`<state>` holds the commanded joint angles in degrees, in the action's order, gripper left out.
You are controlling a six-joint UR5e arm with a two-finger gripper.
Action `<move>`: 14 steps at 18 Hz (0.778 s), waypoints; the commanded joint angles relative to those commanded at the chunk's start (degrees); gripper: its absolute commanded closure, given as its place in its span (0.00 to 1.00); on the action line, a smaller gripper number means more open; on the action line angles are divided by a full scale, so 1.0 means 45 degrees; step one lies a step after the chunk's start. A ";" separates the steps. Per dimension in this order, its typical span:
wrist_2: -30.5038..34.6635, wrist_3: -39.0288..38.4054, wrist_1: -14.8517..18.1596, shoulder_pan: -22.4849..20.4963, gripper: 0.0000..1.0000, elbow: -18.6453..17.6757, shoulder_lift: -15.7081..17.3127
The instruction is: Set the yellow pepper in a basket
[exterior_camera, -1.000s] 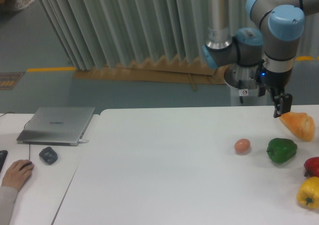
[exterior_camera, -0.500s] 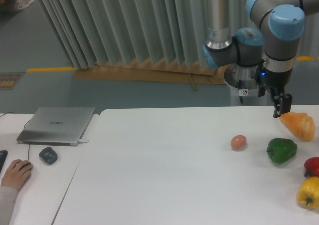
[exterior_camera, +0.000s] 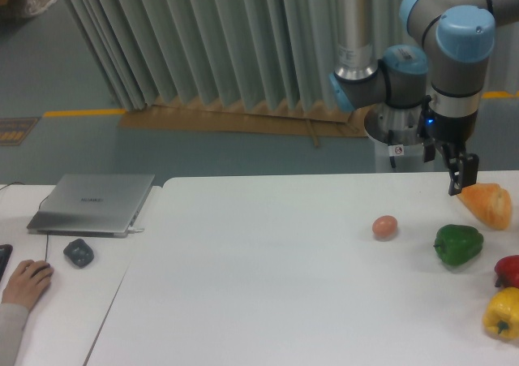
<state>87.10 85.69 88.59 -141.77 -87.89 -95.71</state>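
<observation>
The yellow pepper point(exterior_camera: 502, 312) lies at the table's right edge near the front, glossy, with a dark stem facing forward. My gripper point(exterior_camera: 461, 175) hangs far behind it, high above the back right of the table, beside the left end of an orange-yellow bread wedge point(exterior_camera: 487, 204). Only a dark finger profile shows, but the jaws are open. Nothing visible is held. No basket is in view.
A green pepper point(exterior_camera: 458, 245) sits between the gripper and the yellow pepper. A red pepper point(exterior_camera: 508, 270) lies at the right edge. A brown egg point(exterior_camera: 385, 226) rests mid-table. On the left are a laptop point(exterior_camera: 93, 203), a mouse point(exterior_camera: 79, 252) and a person's hand point(exterior_camera: 26, 281).
The egg has rolled left and slightly back across the table. My gripper has barely moved. The peppers and the bread wedge have stayed put.
</observation>
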 joint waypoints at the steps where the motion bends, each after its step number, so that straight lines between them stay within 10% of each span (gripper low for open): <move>1: 0.0000 0.0000 0.0000 0.0000 0.00 0.0000 -0.0020; 14: -0.0058 0.0020 -0.1581 -0.0762 0.00 -0.0078 -0.0723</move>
<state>86.84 85.78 81.48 -145.20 -88.24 -98.96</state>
